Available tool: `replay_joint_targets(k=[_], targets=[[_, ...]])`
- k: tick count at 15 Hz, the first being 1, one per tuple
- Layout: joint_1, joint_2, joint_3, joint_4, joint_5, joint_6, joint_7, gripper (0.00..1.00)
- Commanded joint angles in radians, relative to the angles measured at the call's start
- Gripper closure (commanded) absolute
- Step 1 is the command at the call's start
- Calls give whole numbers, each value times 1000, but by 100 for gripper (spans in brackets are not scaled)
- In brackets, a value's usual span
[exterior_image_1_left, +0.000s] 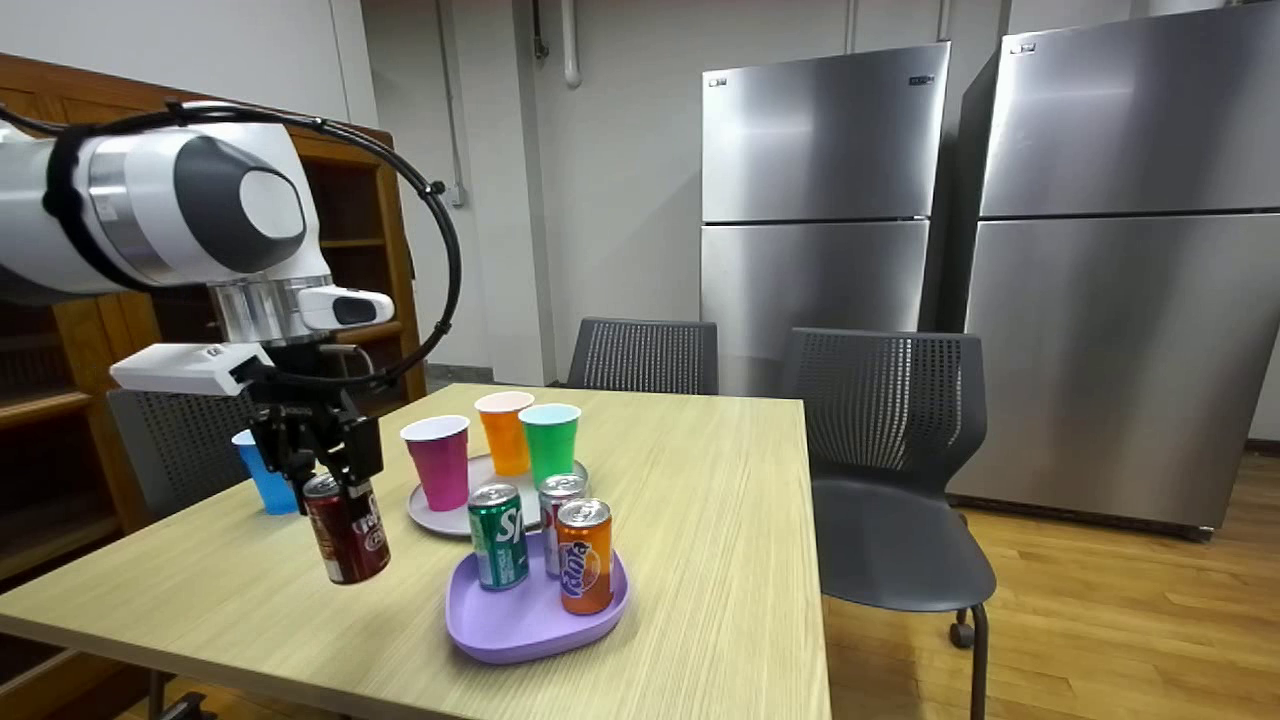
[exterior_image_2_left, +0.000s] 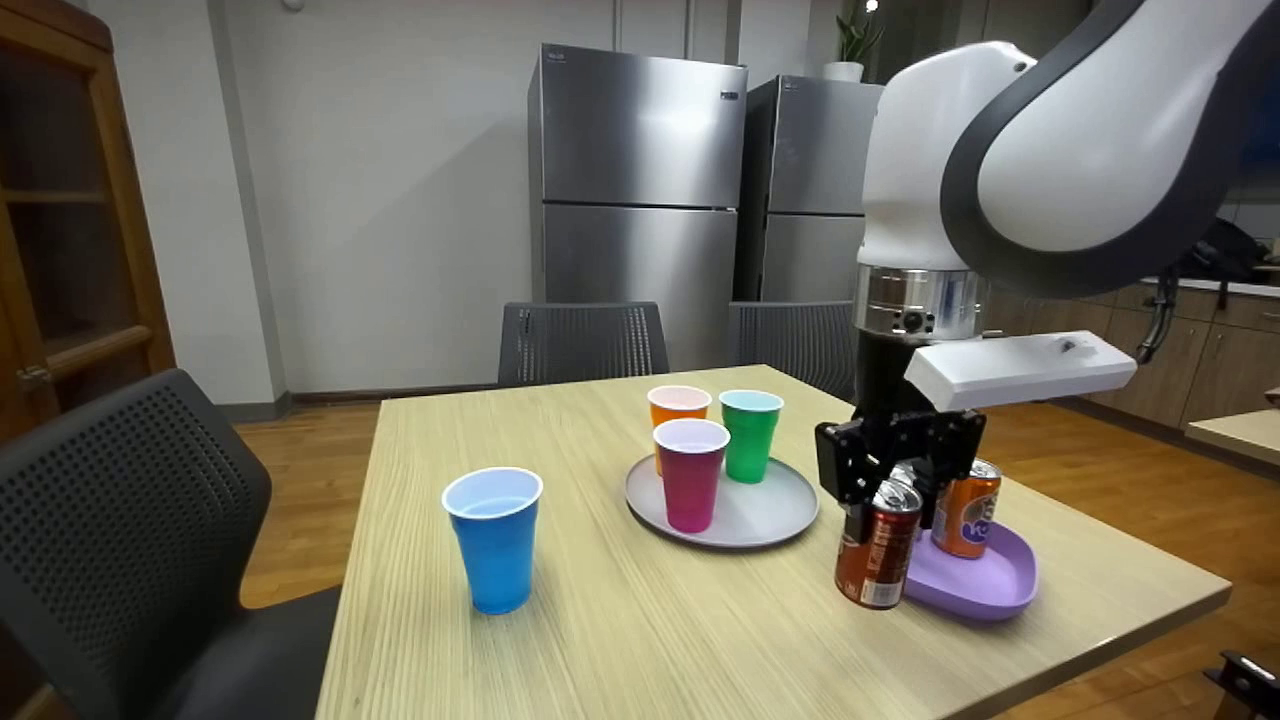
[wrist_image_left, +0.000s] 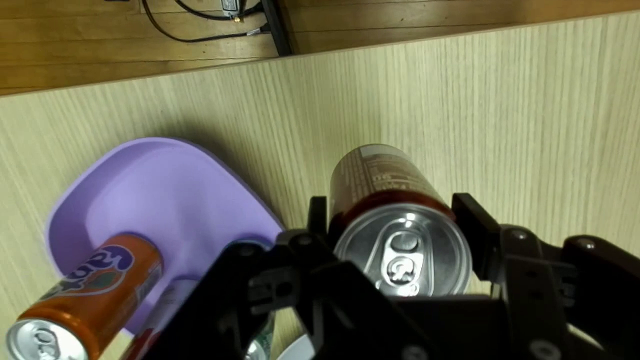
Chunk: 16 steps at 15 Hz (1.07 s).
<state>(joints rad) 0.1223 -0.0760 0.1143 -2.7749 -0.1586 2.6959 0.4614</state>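
A dark red can (exterior_image_1_left: 348, 545) is held between the fingers of my gripper (wrist_image_left: 392, 215), one finger on each side near its silver top. In an exterior view the can leans slightly and appears to hang above the table. Beside it sits a purple tray (exterior_image_1_left: 520, 635) bearing a green can (exterior_image_1_left: 499, 537), an orange Fanta can (exterior_image_1_left: 584, 560) and a silver-and-red can (exterior_image_1_left: 550, 535) partly hidden behind them. The wrist view has the held can (wrist_image_left: 385, 175) to the right of the tray (wrist_image_left: 170, 190), with the gripper covering part of its lid.
Behind the tray, a grey plate (exterior_image_2_left: 735, 520) carries a magenta cup (exterior_image_2_left: 690, 480), an orange cup (exterior_image_2_left: 678, 402) and a green cup (exterior_image_2_left: 750, 440). A blue cup (exterior_image_2_left: 495, 545) stands alone on the wooden table (exterior_image_2_left: 640, 640). Dark chairs (exterior_image_1_left: 890, 480) surround it.
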Motion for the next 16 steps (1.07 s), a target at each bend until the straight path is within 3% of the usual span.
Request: replay_joint_targets(k=[1,16], targets=[[-57,-46,-7,0,-36,-47,50,62],[-156,-34,-67,0,-84,-129,156,62]])
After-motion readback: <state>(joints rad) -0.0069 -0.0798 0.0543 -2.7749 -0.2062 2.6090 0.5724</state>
